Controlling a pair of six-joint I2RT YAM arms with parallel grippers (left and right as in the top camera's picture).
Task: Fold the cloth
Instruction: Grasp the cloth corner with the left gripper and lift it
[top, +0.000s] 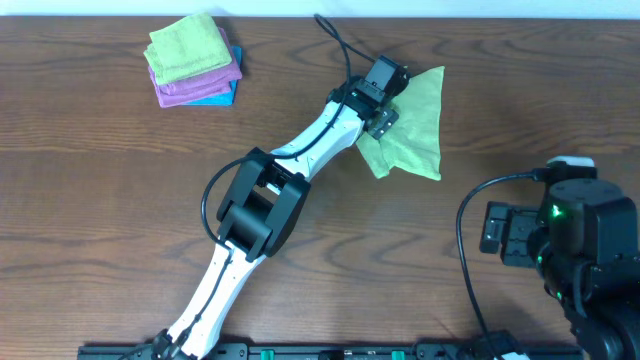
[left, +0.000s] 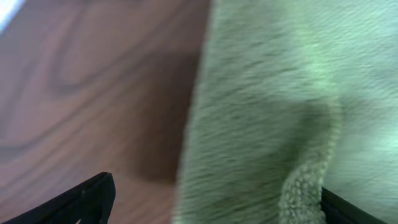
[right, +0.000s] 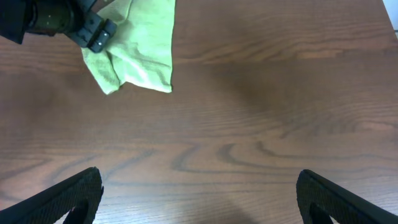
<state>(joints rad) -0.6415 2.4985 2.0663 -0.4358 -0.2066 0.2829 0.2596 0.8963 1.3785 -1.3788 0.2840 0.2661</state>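
A light green cloth (top: 418, 125) lies rumpled and partly folded over itself on the wooden table at the upper middle. My left gripper (top: 388, 106) hovers over its left edge. In the left wrist view the cloth (left: 280, 106) fills the right side, and the left gripper (left: 217, 210) is open, its dark fingertips (left: 87, 200) wide apart with the cloth's edge and a curled hem between them. My right gripper (right: 205, 199) is open over bare wood, well away from the cloth (right: 142, 50). In the overhead view the right gripper (top: 503, 234) sits at the lower right.
A stack of folded cloths (top: 194, 62), green over purple over blue, rests at the back left. The left arm (top: 270, 200) stretches diagonally across the middle of the table. A black cable (top: 470, 260) loops beside the right arm.
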